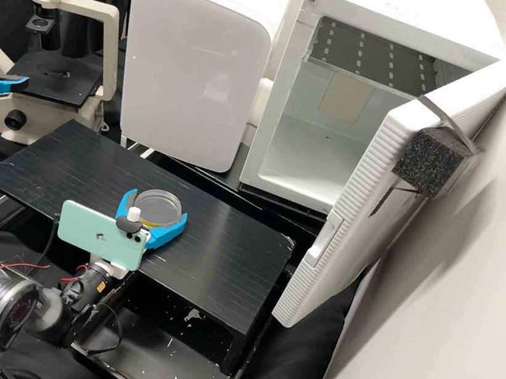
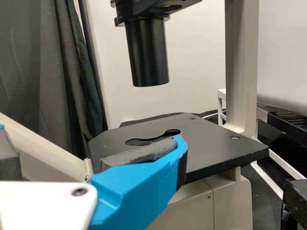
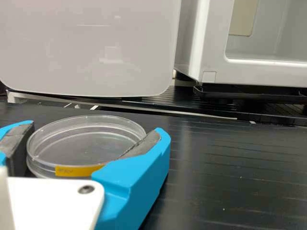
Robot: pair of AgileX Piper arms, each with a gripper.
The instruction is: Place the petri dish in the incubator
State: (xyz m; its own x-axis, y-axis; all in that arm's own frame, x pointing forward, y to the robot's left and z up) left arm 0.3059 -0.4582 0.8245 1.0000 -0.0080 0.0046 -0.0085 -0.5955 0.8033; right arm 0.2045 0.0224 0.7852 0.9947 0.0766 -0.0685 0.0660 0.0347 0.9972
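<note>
- Clear round plastic petri dish with a yellow label: between the right gripper's blue fingers, over the black metal stand; whether it touches the stand, cannot tell.
- Right gripper: pinching the dish by opposite sides. Risk: pads bearing unevenly on the smooth rim could let it tilt or slip; too hard a squeeze could crack it.
- White box-shaped incubator: door open. Risk: a low or skewed entry could knock the dish on the front sill or door edge.
- Left gripper: fingers spread, empty, beside the cream and black microscope. Risk: a careless swing could bump it.
</note>
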